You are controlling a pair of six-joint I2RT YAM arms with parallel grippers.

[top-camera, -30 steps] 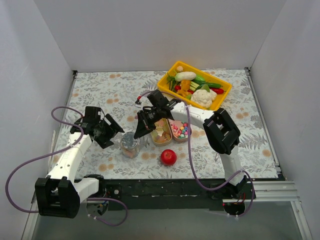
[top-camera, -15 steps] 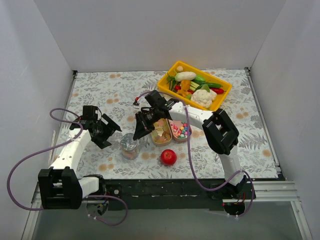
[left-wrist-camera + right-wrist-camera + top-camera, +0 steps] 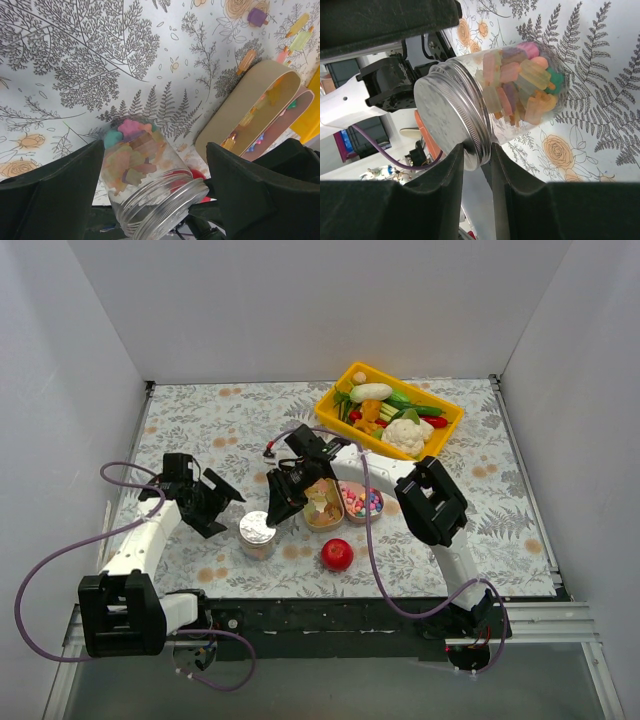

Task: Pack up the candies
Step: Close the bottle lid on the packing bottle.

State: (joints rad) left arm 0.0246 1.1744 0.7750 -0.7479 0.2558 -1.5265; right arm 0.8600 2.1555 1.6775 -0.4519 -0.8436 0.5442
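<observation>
Shifted slightly left, the right pincer (image 3: 273, 511) sits at the jar (image 3: 257, 536).
Ribbed metal lid (image 3: 445, 120), clear glass, pastel candies (image 3: 525, 80); left pincer (image 3: 155, 147) released, right pincer's grip unclear.

My two arms are rounded white tubes linked by blocky black joint housings. A thin purple cable (image 3: 120, 464) loops loose off my left arm (image 3: 140, 545), and another hangs from my right arm (image 3: 392, 468). My fingers (image 3: 50, 200) are matte black, broad, with flat inner faces
</observation>
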